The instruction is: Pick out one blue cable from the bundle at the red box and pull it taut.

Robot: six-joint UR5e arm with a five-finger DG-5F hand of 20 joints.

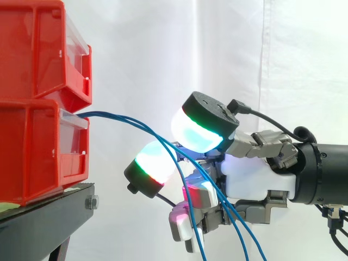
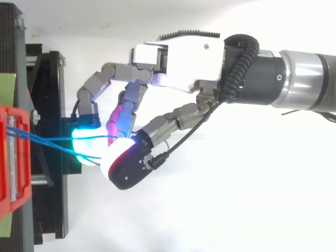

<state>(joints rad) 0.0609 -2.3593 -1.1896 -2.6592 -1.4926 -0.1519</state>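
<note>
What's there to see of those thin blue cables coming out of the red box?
The thin blue cables are a few slim, smooth strands that look plastic-coated. They leave the front opening of the lower red plastic bin and arc loosely rightwards and downwards, slack rather than taut. They pass between the glowing pads of the robot's hand, whose curled fingers close round them. Past the hand, their loose lengths hang down beyond the picture's bottom edge.

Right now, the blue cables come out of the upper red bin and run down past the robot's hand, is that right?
Not quite. The blue cables come out of the lower red bin, not the upper red bin. The side view shows this. The rest holds: they run down past the hand.
</note>
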